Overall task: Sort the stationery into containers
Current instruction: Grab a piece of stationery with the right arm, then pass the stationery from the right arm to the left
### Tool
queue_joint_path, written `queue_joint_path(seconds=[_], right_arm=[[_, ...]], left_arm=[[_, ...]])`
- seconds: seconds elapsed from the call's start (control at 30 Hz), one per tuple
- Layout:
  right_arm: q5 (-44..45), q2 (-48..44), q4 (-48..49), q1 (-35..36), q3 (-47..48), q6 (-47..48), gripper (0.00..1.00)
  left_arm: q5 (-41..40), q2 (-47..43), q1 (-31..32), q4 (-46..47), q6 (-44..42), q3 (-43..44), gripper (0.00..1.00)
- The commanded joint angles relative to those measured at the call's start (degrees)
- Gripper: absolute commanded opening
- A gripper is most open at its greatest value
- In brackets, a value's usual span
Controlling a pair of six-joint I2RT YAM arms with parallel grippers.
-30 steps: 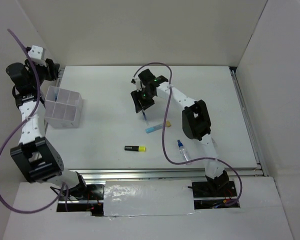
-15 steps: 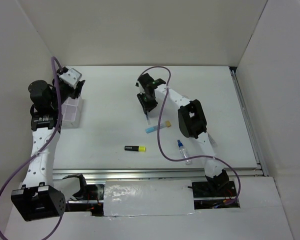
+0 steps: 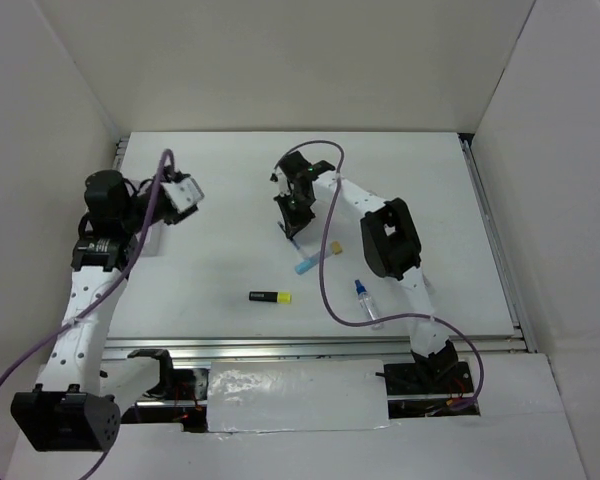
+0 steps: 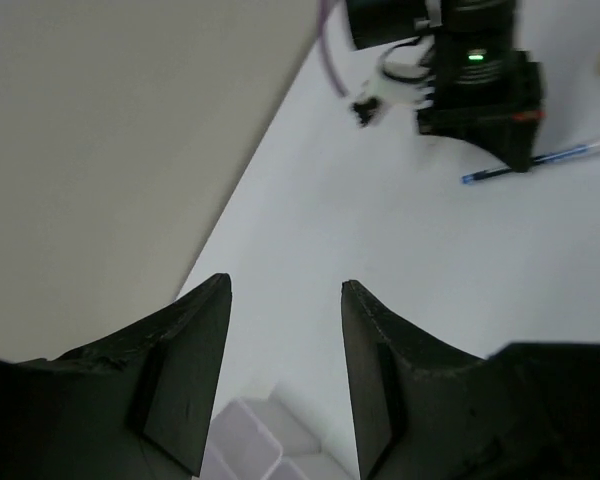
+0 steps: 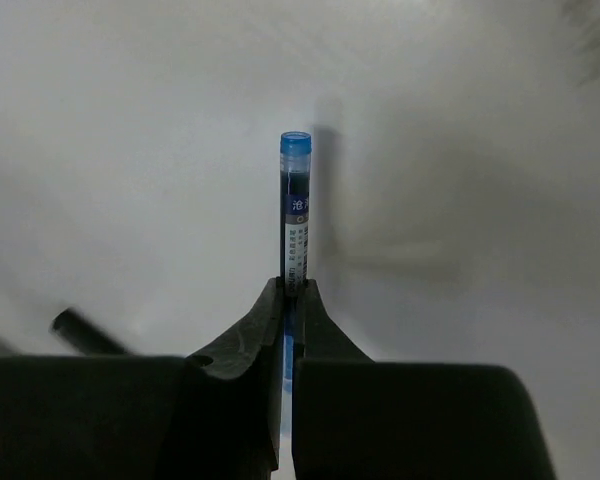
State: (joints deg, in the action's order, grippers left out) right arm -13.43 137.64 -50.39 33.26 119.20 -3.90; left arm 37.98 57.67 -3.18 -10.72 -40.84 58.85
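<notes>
Closing over the last second, the right gripper [image 5: 292,287] now has its fingers pinched tight on the thin blue pen [image 5: 295,215]. They hold it partway along the barrel, with the blue end sticking out ahead. Whether the pen has left the table [image 3: 430,180] yet I cannot tell. Over the same second the left arm has swung away from the far-left wall toward the table's middle.

Taking the light-blue marker [image 3: 305,265] as the reference, the gripped pen sits just beyond it on the far side. The yellow-capped highlighter [image 3: 270,297] lies near it, to the left and closer to the arm bases. The blue-capped bottle [image 3: 367,302] lies to its right and closer in. The organizer box [image 4: 265,455] is well apart to its left, beneath the left gripper [image 4: 285,300], whose fingers stand about half apart around nothing.

To finish this step well, lift straight up before travelling so the pen clears the marker. Keep the pinch firm, since a thin barrel can pivot. Let the left arm clear the box first, then lower the pen end-first into one compartment before releasing.
</notes>
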Motion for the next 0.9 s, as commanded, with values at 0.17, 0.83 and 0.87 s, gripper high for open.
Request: queue_joint_path(seconds=[0.17, 0.83, 0.87], right_arm=[[-27.9, -18.8, 7.7, -3.1, -9.9, -20.4, 0.00], [-32.0, -26.4, 17.3, -3.3, -26.9, -41.5, 0.00], [-31.9, -26.3, 17.3, -3.3, -26.7, -41.6, 0.00]], left_arm=[[-5.6, -2.8, 25.8, -12.8, -33.8, -6.3, 0.61], [-9.6, 10.5, 41.1, -7.3, -45.1, -7.0, 0.61], [-9.6, 11.2, 41.3, -7.6, -45.2, -6.8, 0.60]])
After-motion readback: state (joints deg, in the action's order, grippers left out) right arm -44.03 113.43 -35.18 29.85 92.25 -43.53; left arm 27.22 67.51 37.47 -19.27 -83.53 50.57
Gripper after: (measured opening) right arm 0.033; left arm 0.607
